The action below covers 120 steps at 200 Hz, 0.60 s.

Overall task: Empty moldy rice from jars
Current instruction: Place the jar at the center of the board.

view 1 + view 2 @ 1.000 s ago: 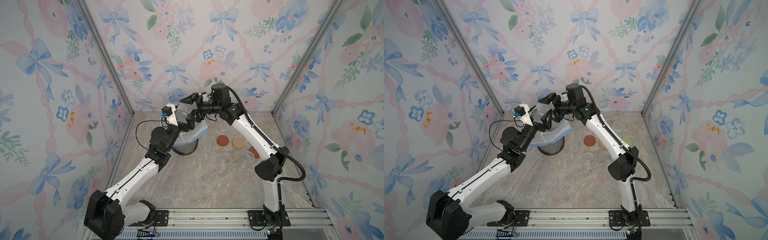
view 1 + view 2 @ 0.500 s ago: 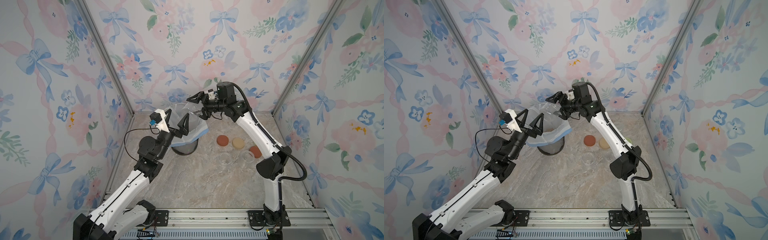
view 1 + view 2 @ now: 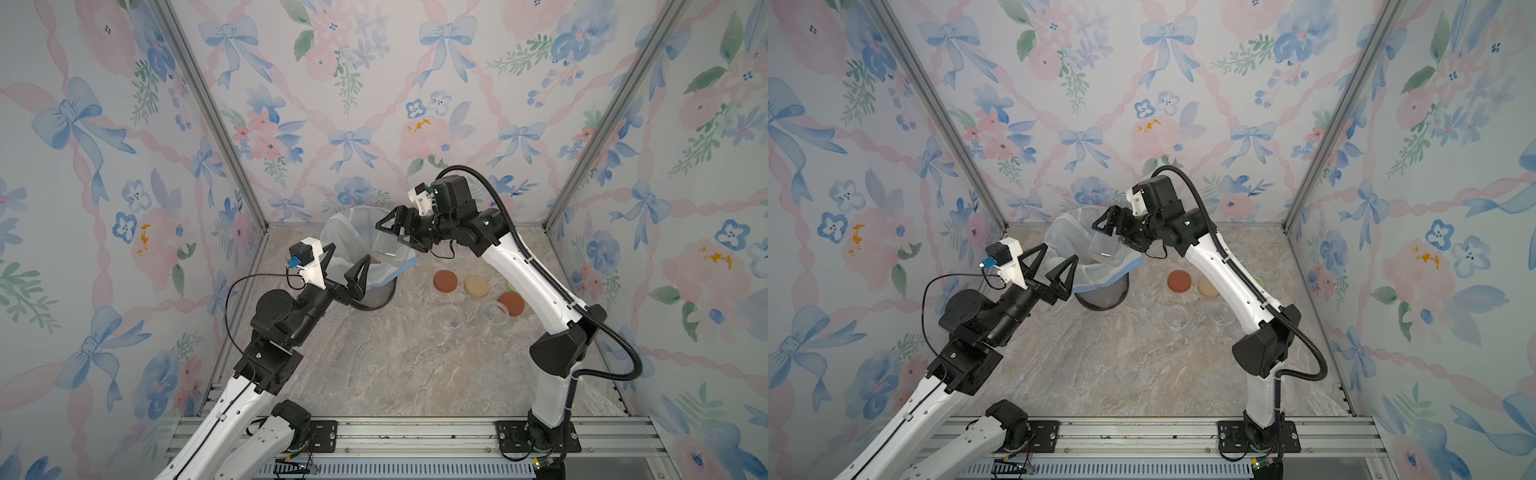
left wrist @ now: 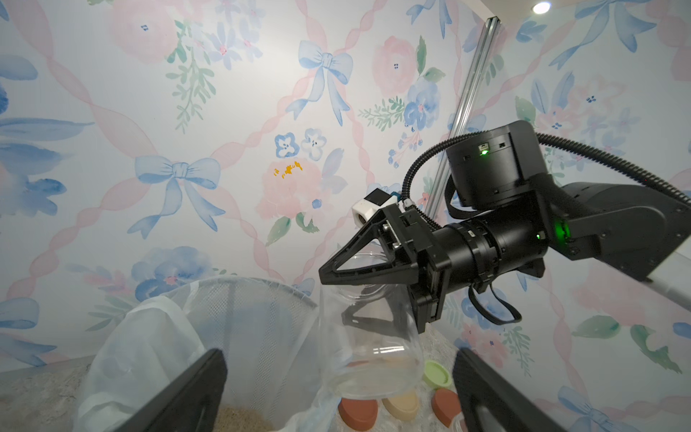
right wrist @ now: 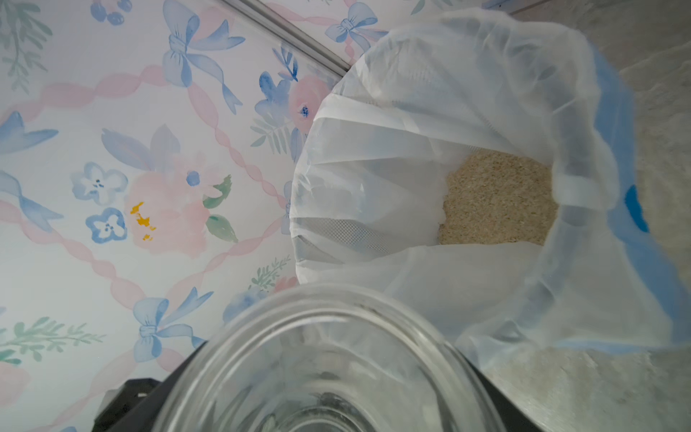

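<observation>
As I view the cell from above, bin (image 3: 380,296): dark mesh, white liner (image 3: 347,226); my landmark.
Right gripper (image 3: 395,235): clamped on a clear jar (image 3: 388,253), held mouth-up over the bin's rim.
Left gripper (image 3: 348,255): jaws spread wide, holding nothing, just beside the bin.
Moldy rice (image 5: 493,202): tan heap inside the bin's liner.
Other jars (image 3: 451,318): two, lidless, on the table (image 3: 374,374) near the bin, beside loose lids (image 3: 445,281).

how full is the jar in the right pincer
Looks empty: the jar is clear right through with no grains visible inside, and the moldy rice lies in the bin liner.
</observation>
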Each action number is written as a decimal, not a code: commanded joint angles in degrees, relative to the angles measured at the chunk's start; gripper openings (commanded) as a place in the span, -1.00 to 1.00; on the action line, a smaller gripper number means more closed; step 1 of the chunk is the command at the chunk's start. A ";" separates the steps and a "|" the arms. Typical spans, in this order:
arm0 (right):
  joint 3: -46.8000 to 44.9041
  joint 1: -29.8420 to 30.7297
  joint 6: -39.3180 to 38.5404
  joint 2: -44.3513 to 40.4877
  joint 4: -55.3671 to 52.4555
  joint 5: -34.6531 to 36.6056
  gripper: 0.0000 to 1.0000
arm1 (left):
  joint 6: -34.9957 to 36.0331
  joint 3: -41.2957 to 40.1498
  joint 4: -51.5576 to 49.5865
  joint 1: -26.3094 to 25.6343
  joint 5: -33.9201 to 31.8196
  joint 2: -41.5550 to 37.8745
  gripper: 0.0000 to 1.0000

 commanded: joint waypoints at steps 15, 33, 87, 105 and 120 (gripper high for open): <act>-13.69 5.09 -9.17 -11.15 8.39 10.97 -1.00 | -3.72 1.38 -11.44 -0.16 4.25 -2.79 0.96; -23.53 7.78 -10.85 -17.29 15.57 16.60 -1.00 | -5.80 0.99 -14.32 -0.12 4.71 -4.73 0.96; -40.06 15.98 -18.33 -23.85 24.81 28.04 -1.00 | -10.04 -2.23 -19.30 -0.04 4.16 -12.92 0.96; -44.40 18.52 -20.52 -24.66 28.07 31.42 -1.00 | -11.34 -3.18 -21.27 -0.05 4.85 -13.94 0.96; -47.95 19.87 -21.20 -24.72 31.27 33.01 -1.00 | -12.22 -3.84 -23.30 -0.05 4.93 -14.48 0.96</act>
